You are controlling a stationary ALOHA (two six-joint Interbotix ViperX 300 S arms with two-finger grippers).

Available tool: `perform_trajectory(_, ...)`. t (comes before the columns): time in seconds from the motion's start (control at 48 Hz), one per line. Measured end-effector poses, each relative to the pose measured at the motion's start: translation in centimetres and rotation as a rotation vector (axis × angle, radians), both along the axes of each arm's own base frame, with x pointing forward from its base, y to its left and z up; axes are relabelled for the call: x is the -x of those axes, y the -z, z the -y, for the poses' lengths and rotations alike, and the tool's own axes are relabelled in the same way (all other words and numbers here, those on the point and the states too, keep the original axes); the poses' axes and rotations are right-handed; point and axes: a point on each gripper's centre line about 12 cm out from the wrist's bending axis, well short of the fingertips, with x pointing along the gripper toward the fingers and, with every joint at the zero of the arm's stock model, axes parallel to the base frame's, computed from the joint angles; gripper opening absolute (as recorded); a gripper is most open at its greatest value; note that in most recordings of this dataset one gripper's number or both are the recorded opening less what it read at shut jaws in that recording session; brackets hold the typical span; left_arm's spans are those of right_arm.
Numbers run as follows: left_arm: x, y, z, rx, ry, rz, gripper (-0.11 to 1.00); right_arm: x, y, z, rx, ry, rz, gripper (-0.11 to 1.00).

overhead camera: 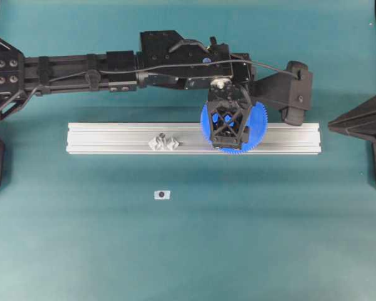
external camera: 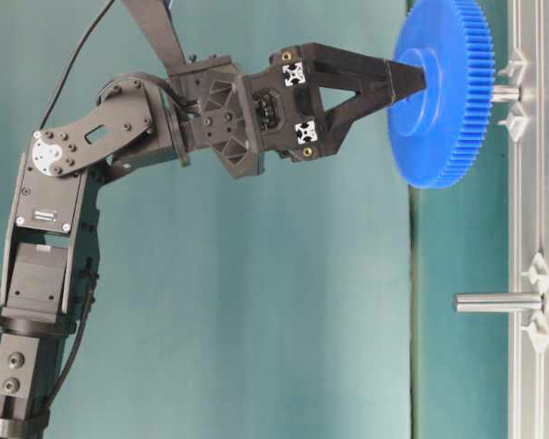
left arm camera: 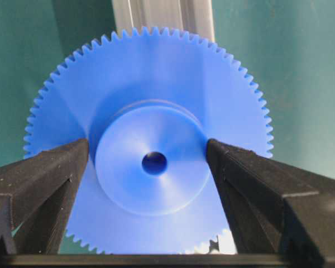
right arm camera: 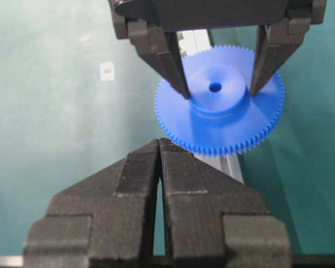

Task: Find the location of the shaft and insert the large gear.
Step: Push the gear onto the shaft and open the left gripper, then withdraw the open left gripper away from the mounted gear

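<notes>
Left gripper (left arm camera: 151, 159): I see its fingers spread wide, one on each side of the large gear's raised hub.
Large gear (overhead camera: 258, 128): blue, toothed, over the right part of the aluminium rail (overhead camera: 113, 138); from table level it sits just off the rail, centred on the shaft (external camera: 505, 92).
Second peg (external camera: 496, 302): bare, further along the rail.
Right gripper (right arm camera: 159, 167): I see its fingers pressed together, holding nothing, facing the gear.
White tag (overhead camera: 162, 194): on the mat, apart from the rail.
</notes>
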Motion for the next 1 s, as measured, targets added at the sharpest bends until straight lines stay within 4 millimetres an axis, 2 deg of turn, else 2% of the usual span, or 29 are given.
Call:
perform_trajectory(0.125, 0.2, -0.1, -0.6, 0.002, -0.014, -0.009, 0.93, 0.0, -0.1, 0.0, 0.0, -0.002, 0.003, 0.07)
perform_trajectory(0.521, 0.2, -0.4, -0.6, 0.002, -0.011, -0.015, 0.93, 0.1, -0.1, 0.0, 0.0, 0.0, 0.008, 0.07)
perform_trajectory(0.917, -0.1, -2.6, -1.6, -0.006, -0.023, 0.018, 0.92, 0.1, -0.1, 0.0, 0.0, 0.0, 0.006, 0.07)
perform_trajectory(1.0, -0.3, -2.6, -1.8, -0.009, -0.019, 0.02, 0.92, 0.1, -0.1, 0.0, 0.0, 0.0, 0.006, 0.07)
